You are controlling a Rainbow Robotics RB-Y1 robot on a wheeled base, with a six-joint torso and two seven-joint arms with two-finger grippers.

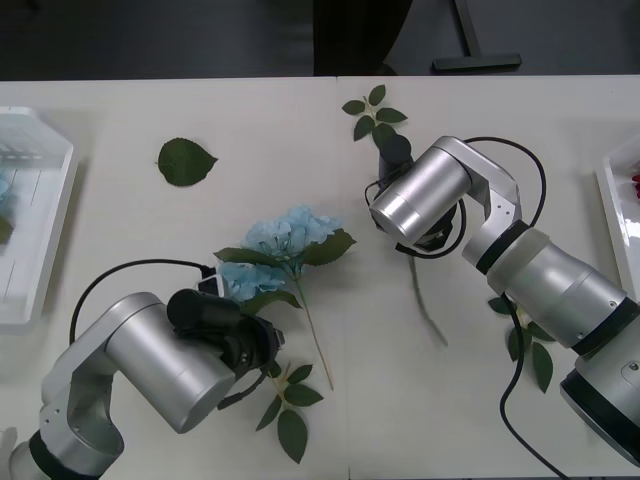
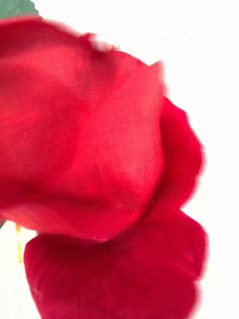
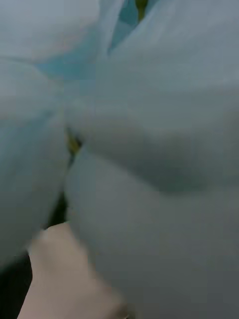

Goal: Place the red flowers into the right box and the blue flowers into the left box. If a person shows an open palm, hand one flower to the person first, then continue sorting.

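Silver cylindrical left arm [image 1: 150,365], right arm [image 1: 500,235] (black joints, looping black cables).

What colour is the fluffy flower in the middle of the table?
Pale blue. The blue hydrangea shows best in the front view, by the left gripper.

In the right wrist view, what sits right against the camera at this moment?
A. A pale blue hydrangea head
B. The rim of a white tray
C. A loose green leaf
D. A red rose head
D. Red petals of a red rose head lie close against the right wrist camera, while in the front view the right arm's tool end is down over a green stem on the table.
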